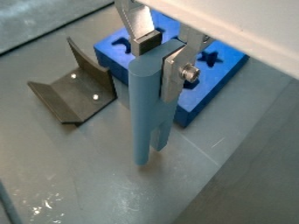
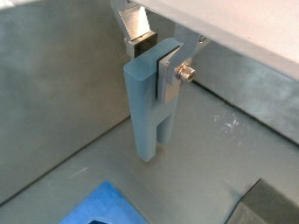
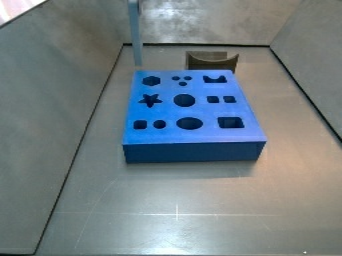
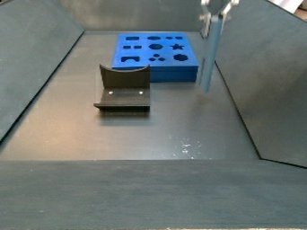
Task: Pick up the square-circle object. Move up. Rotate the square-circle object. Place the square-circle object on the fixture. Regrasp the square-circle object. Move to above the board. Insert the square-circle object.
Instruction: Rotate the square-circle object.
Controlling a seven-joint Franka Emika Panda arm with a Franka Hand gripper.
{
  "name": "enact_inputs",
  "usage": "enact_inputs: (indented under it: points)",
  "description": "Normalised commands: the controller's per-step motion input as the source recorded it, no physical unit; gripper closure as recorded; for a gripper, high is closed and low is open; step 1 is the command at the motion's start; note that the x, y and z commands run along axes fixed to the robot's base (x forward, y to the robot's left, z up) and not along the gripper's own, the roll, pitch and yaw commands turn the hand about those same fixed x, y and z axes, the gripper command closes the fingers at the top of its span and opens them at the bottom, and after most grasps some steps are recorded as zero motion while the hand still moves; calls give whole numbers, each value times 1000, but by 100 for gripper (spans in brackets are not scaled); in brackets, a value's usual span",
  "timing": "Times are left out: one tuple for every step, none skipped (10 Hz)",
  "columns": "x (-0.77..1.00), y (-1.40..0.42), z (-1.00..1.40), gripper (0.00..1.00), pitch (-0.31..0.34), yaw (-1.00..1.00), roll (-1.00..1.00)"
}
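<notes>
The square-circle object (image 1: 145,114) is a long grey-blue bar that hangs upright, and my gripper (image 1: 159,58) is shut on its upper end. Both wrist views show the silver fingers (image 2: 170,72) clamping the bar (image 2: 146,109) from two sides. In a side view the bar (image 4: 206,56) stands beside the board (image 4: 168,74), its lower end close to the floor, with the gripper (image 4: 216,11) above it. The dark fixture (image 4: 122,90) sits on the floor next to the bright-blue board (image 3: 201,112), apart from the bar (image 3: 132,35).
Grey walls slope up around the floor on all sides. The fixture (image 3: 207,62) stands behind the board near the back wall. A corner of the board (image 2: 105,206) lies under the wrist, and the fixture (image 1: 70,87) lies beside the board (image 1: 198,98).
</notes>
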Motion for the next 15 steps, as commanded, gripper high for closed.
enact_inputs:
  points:
    - [38,27,-829,100,-27,-44,-195]
    - [37,27,-677,100,-22,-40,-197]
    - [28,24,-484,100,-29,-35,-202]
    - [23,22,-340,100,-33,-31,-205]
    - [4,17,-318,100,-19,-32,-206]
    - [-8,15,-322,100,-16,-33,-207]
    - [-5,16,-321,100,-17,-32,-207]
    - [-2,16,-319,100,-18,-32,-207]
    - [-2,15,-319,100,-18,-33,-207]
    - [-2,15,-319,100,-18,-33,-207]
    - [-2,15,-319,100,-18,-33,-207]
    - [-2,15,-319,100,-18,-33,-207]
    - [-1,15,-319,100,-18,-33,-207]
    - [0,0,0,0,-18,-33,-207]
    - [14,8,14,0,-14,-30,-205]
